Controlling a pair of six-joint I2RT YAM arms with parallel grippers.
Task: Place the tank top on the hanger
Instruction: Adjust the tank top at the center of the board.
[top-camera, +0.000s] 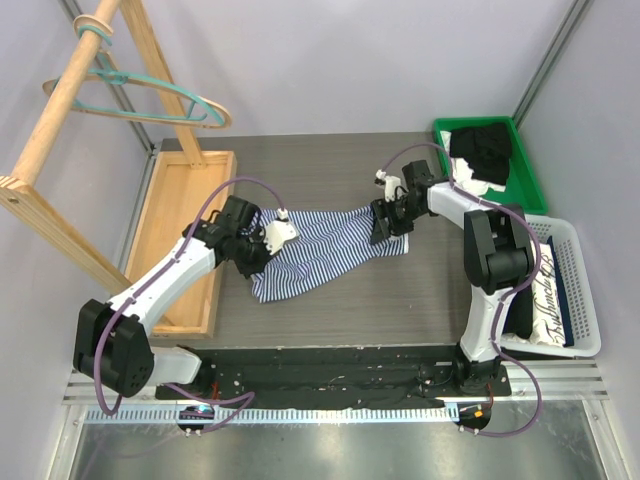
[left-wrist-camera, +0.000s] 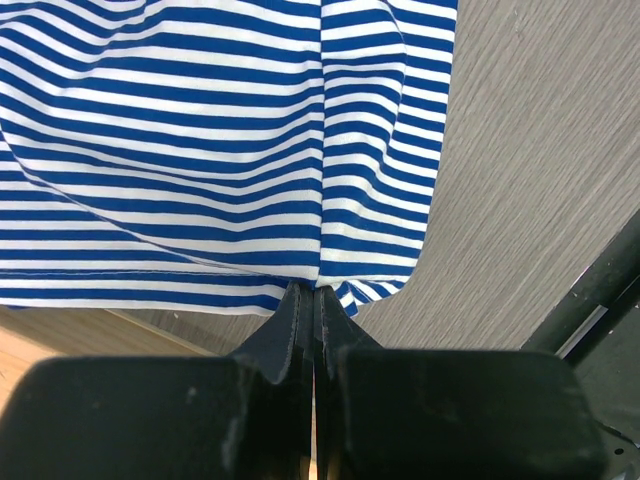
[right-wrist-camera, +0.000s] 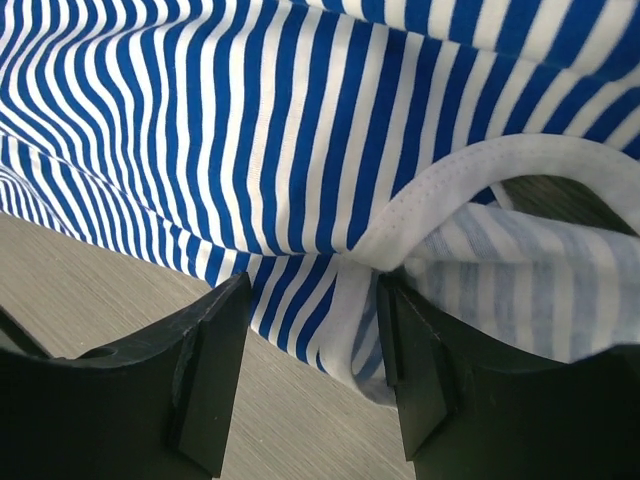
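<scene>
The striped tank top lies spread on the table between my two arms. My left gripper is shut on its edge; in the left wrist view the jaws pinch the hem and the fabric stretches away from them. My right gripper is at the top's right end, open, astride a white-trimmed strap. The striped fabric sags between its fingers, and the right finger touches it. The teal hanger hangs on the wooden rack at the back left, away from both grippers.
The wooden rack leans across the back left, with a wooden tray below it. A green bin at the back right holds a black garment. A white basket with folded clothes stands at the right edge.
</scene>
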